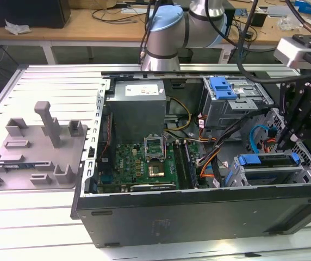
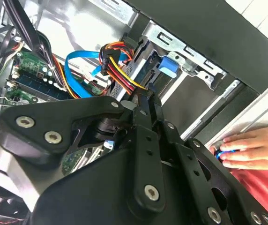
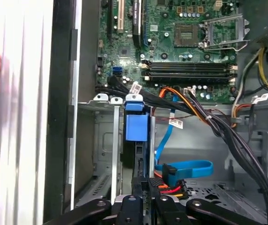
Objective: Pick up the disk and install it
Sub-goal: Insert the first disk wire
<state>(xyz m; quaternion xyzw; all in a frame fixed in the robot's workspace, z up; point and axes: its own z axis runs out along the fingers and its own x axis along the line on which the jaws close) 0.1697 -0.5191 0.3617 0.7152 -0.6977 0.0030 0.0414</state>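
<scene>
One disk (image 1: 268, 160), its blue carrier frame uppermost, stands edge-on in the lower drive cage (image 3: 101, 140) at the exterior view's right end of the open computer case (image 1: 199, 217). Just above it hangs the gripper (image 1: 281, 144), its fingers (image 2: 143, 101) drawn together over the disk's edge; whether they pinch it I cannot tell. Beside the cage lie a blue data cable (image 3: 185, 167) and a bundle of wires (image 2: 120, 65), with the green motherboard (image 1: 144, 163) beyond. Outside the case wall rests a person's hand (image 2: 251, 150).
</scene>
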